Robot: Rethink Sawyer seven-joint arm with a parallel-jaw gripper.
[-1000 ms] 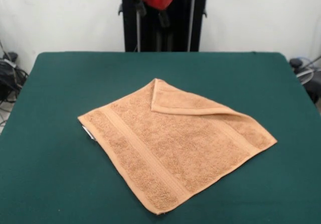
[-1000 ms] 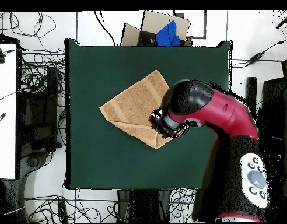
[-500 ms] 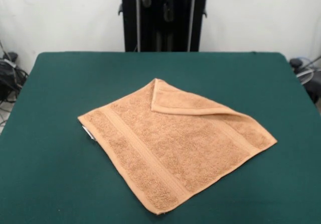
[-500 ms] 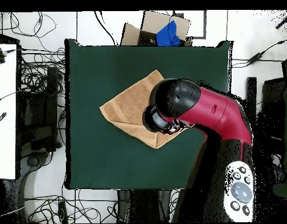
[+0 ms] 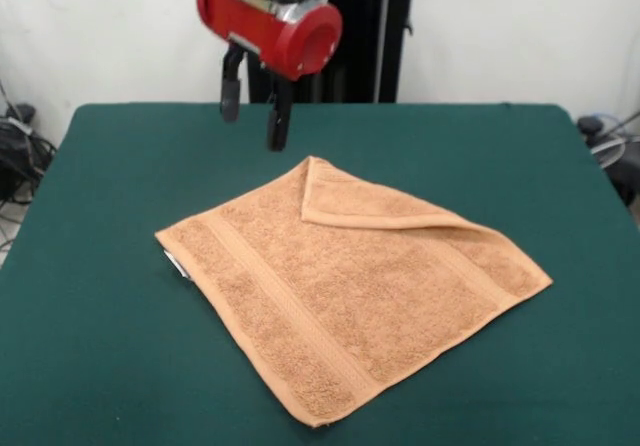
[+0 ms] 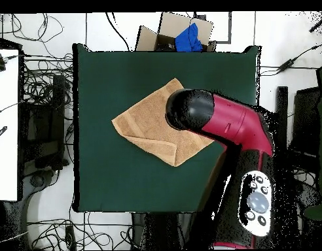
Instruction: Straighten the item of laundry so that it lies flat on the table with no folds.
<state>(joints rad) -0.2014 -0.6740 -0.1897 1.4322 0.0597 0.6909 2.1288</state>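
Open gripper poised above the towel's middle

The two black fingers (image 5: 278, 116) hang apart, holding nothing, so the gripper (image 5: 254, 106) sits clear above the middle of the orange-tan hand towel (image 5: 350, 291). That looks deliberate to me: off to its far side, a corner flap (image 5: 370, 204) is doubled back over the cloth, the one fold left. The towel lies diamond-wise mid-way across the dark green table (image 5: 120, 366), small white tags (image 5: 174, 263) peeking out at its left edge.
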